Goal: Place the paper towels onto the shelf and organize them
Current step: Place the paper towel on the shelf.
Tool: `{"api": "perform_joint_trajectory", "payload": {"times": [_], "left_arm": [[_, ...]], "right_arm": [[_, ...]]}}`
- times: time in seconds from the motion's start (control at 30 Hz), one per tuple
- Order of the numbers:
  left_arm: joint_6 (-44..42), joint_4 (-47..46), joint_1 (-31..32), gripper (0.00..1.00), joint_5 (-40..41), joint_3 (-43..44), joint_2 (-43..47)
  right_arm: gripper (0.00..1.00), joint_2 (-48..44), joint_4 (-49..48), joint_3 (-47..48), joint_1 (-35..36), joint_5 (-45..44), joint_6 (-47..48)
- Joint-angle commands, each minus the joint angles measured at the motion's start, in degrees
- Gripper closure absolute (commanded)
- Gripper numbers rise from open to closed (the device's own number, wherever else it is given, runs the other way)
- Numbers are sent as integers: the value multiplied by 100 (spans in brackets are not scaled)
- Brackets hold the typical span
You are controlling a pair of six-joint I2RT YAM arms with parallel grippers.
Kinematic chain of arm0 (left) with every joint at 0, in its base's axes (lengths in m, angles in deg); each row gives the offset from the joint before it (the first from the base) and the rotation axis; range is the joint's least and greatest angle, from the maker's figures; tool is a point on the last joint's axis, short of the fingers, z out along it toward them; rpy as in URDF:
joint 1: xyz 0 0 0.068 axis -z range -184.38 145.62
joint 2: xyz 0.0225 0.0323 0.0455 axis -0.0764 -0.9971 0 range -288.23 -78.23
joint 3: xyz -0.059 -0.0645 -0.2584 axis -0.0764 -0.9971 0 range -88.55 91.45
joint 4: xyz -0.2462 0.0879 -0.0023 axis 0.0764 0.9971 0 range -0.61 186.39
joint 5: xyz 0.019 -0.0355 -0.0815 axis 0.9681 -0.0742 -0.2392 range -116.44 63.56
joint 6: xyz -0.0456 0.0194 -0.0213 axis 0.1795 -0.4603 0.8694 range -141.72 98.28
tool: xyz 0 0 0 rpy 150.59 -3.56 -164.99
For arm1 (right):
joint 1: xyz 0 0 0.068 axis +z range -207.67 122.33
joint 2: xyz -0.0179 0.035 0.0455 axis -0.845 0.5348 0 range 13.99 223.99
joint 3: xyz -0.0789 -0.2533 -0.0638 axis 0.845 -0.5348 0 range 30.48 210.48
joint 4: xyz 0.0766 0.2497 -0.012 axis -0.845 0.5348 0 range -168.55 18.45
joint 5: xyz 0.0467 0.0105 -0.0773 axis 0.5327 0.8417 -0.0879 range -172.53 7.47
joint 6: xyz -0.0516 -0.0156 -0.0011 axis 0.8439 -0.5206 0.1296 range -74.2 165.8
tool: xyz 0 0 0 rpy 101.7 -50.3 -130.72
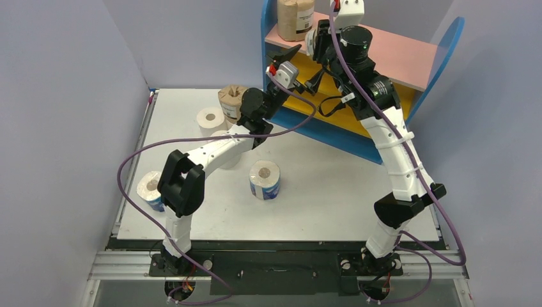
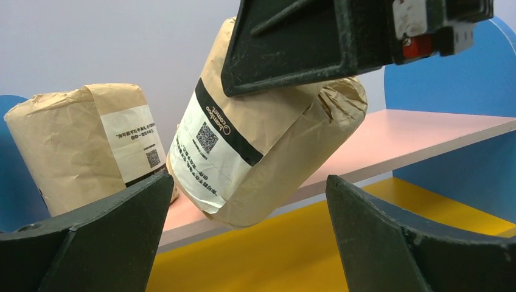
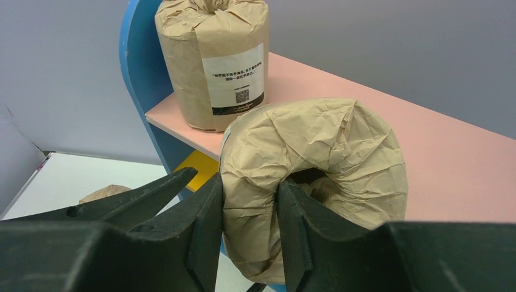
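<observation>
Roll [image 3: 316, 146] tilted over front edge of pink board [image 3: 438, 164], base just beside upright neighbour [image 3: 213, 61], top end tipped away. Right gripper [image 3: 251, 207] pinches its wall, one finger inside core. Left gripper [image 2: 248, 182] wide open, empty, below in front. Likely needs righting; right arm nearer.

The pink top board [image 1: 409, 61] of the shelf [image 1: 447, 38] lies bare across its middle and right, open from front and above. Its left end is taken by an upright brown roll [image 3: 213, 61]. Beside it a tilted brown roll [image 3: 316, 164], pinched in the right end effector [image 3: 249, 207], crowds the front edge. The left end effector [image 1: 303, 64], jaws wide, hangs just in front. The desk [image 1: 332, 192] lies open on its right side.
</observation>
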Motion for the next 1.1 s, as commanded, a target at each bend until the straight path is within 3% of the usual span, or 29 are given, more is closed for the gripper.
{"api": "perform_joint_trajectory", "payload": {"times": [0.0, 0.37, 0.7, 1.07], "left_arm": [[-23, -57, -52, 4, -95, 366, -66], [60, 10, -103, 1, -189, 653, -281], [554, -239, -96, 14, -24, 823, -537], [1015, -286, -66, 16, -18, 1010, -638]], "right_arm": [[67, -194, -179, -19, -108, 180, -108], [60, -184, -182, 16, -159, 309, -193], [52, -188, -251, 22, -267, 538, -412], [40, -199, -308, 64, -407, 926, -768]]}}
